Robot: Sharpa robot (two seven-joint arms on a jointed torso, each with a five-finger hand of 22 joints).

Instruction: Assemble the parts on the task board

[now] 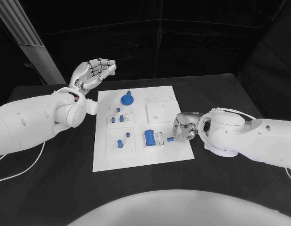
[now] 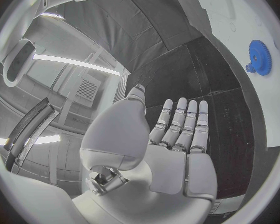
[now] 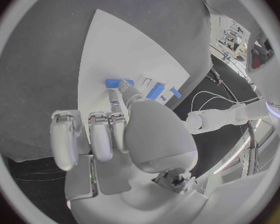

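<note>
Black worktop (image 1: 57, 188), white task board (image 1: 138, 157) at centre: assembly is being judged partly done.

Blue gear (image 1: 127, 99) and several blue parts are being seen seated; the right hand (image 1: 183, 128) is being pressed at a small blue part (image 1: 170, 139), grip unclear; the left hand (image 1: 94, 71) is being held spread, empty, beyond the board.

The right robot hand (image 1: 183, 129) lies over the task board's (image 1: 138, 157) right edge, and its fingers cover whatever sits beneath them; whether they hold the small blue part (image 1: 170, 140) beside them cannot be told. In the right wrist view the thumb hides part of a blue part (image 3: 113, 83). The small blue pegs (image 1: 120, 118) are too small to make out in shape. In the left wrist view the blue gear shows whole inside the circle's rim.
</note>
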